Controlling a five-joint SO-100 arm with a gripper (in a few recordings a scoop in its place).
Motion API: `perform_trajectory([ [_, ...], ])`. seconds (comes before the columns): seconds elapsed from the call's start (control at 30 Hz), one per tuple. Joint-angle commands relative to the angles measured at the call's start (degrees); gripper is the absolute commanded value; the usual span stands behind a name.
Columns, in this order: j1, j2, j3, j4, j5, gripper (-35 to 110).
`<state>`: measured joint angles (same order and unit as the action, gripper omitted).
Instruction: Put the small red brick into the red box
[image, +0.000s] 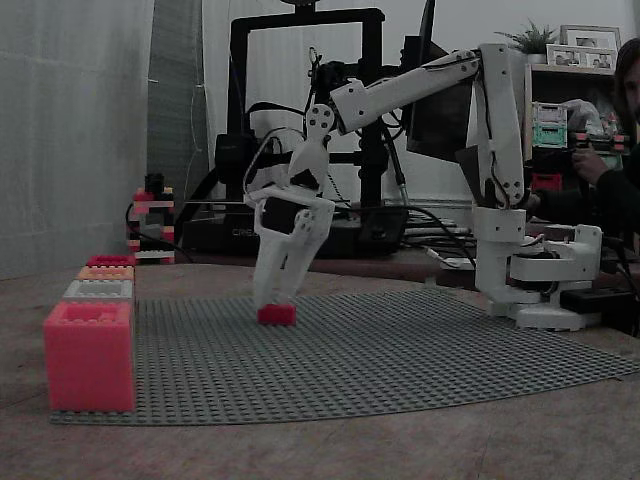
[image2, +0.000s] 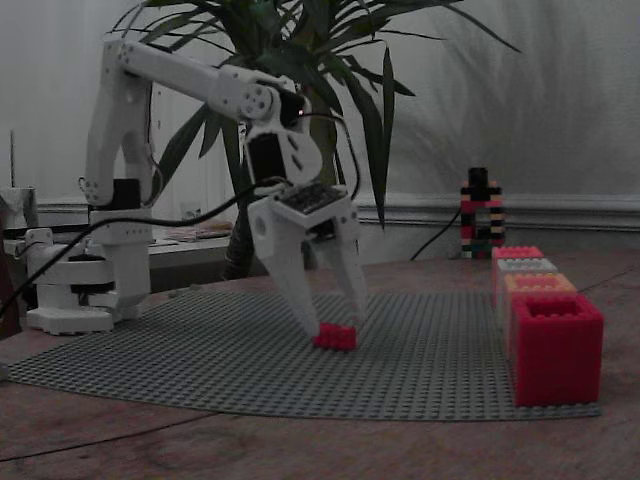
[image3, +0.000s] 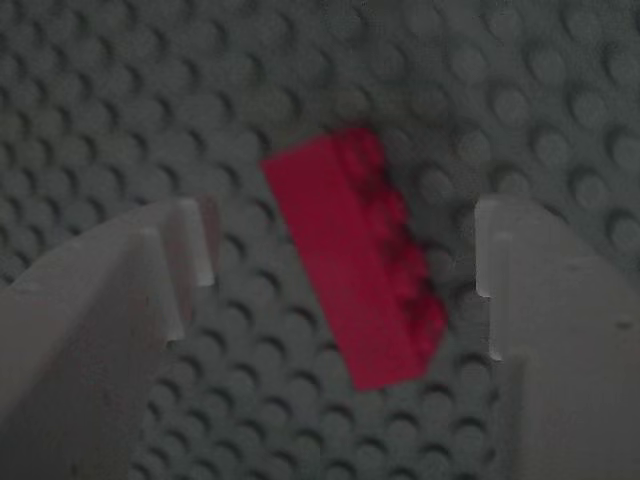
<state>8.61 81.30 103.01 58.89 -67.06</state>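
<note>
The small red brick (image: 276, 314) (image2: 335, 337) (image3: 355, 265) lies on the grey studded baseplate (image: 400, 350) (image2: 200, 350), skewed between the fingers in the wrist view. My gripper (image: 272, 300) (image2: 335, 322) (image3: 345, 270) is open and lowered over it. One finger (image3: 150, 290) stands on each side, with a gap to the brick on both. The red box (image: 110, 260) (image2: 555, 345) sits at one end of a row of boxes along the plate's edge, well apart from the gripper.
The row also holds an orange box (image: 105, 272) (image2: 538, 283), a grey box (image: 98, 290) (image2: 525, 266) and a pinkish-coral box (image: 88, 355) (image2: 517, 253). A red-and-white brick stack (image: 150, 225) (image2: 480, 215) stands behind. The arm's base (image: 540, 280) (image2: 80, 280) is beside the plate.
</note>
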Motion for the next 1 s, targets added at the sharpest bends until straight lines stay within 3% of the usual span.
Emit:
perform_trajectory([
  [0.0,1.1,1.6,-2.0,-1.8,0.4,24],
  [0.37,-0.1,1.0,-0.5,-3.2,2.7,14],
  [0.8,-0.8,1.4,2.3,-3.1,1.9,15],
  [0.97,-1.1,1.4,2.7,-4.4,3.0,3],
])
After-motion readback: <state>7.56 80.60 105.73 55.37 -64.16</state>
